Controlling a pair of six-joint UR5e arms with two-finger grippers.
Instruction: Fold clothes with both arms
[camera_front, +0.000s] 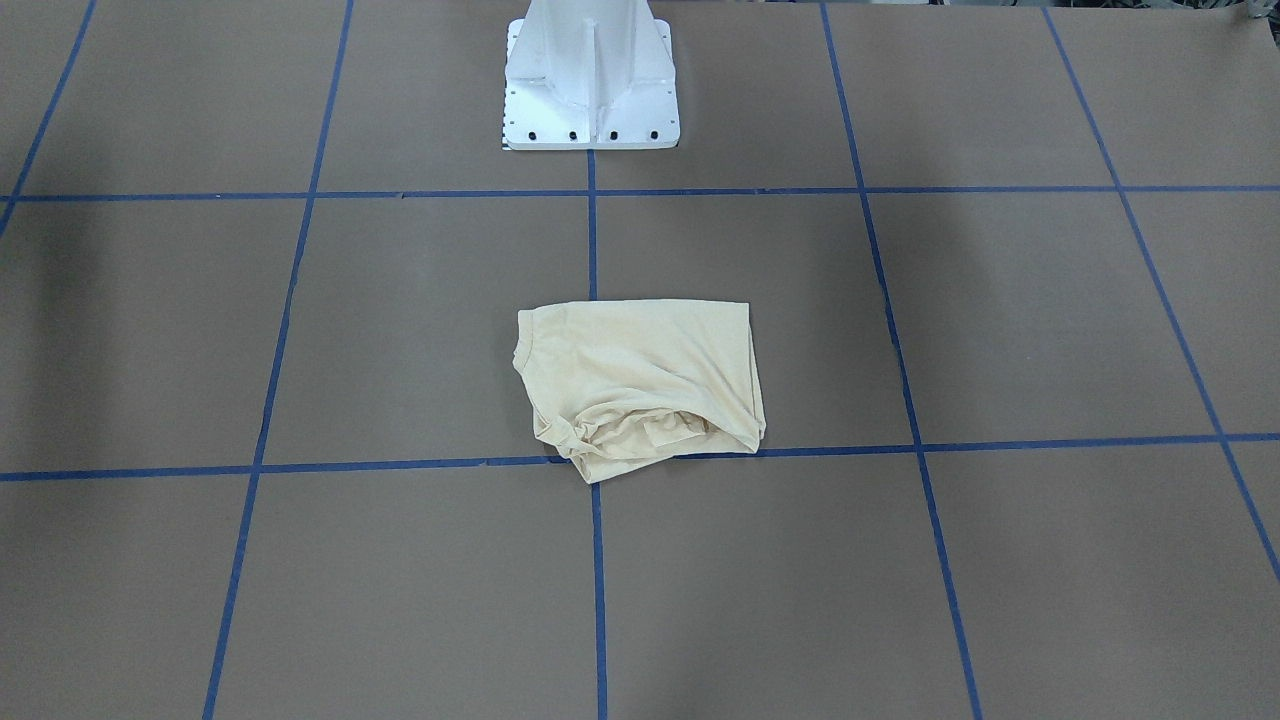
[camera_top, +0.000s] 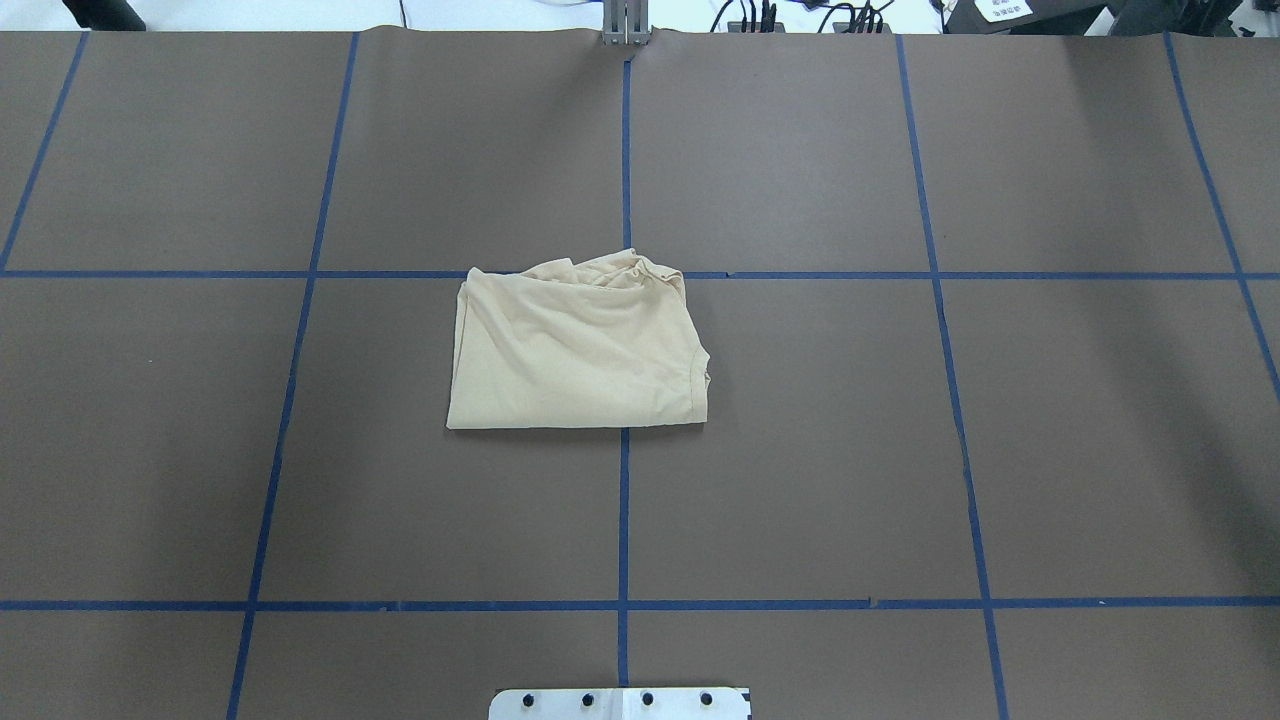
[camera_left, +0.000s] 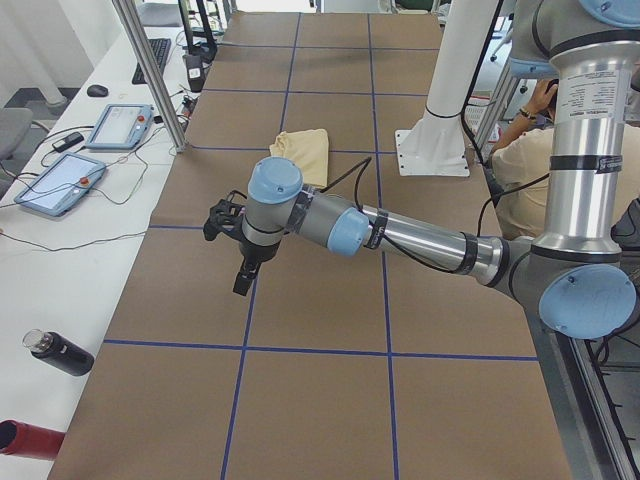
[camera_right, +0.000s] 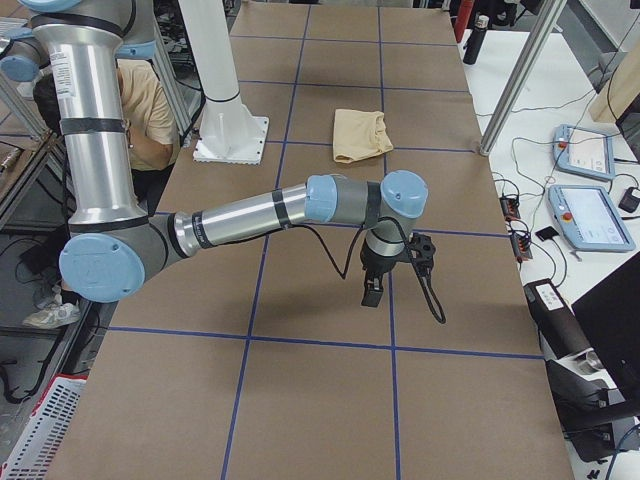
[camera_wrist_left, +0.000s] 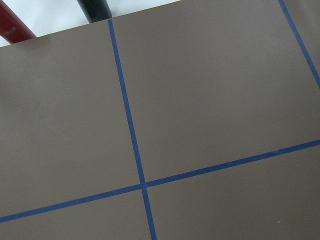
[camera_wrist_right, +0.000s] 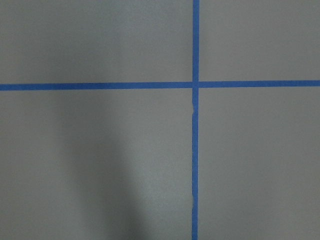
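Note:
The pale cream-yellow T-shirt (camera_front: 640, 385) lies folded into a compact, roughly rectangular bundle at the table's middle, its print hidden. It also shows in the overhead view (camera_top: 575, 350) and both side views (camera_left: 303, 152) (camera_right: 360, 133). My left arm (camera_left: 400, 235) reaches out over the table's left end. Its gripper (camera_left: 243, 285) points down, far from the shirt, and I cannot tell whether it is open or shut. My right arm (camera_right: 250, 215) reaches over the right end. Its gripper (camera_right: 372, 292) points down, and I cannot tell its state either. Neither gripper holds any cloth.
The white pedestal base (camera_front: 590, 90) stands behind the shirt. Blue tape lines (camera_top: 624, 500) grid the brown table cover. A dark bottle (camera_left: 60, 352), a red bottle (camera_left: 25, 440) and tablets (camera_left: 55, 183) lie on the side bench. A seated person (camera_right: 145, 110) is behind the robot.

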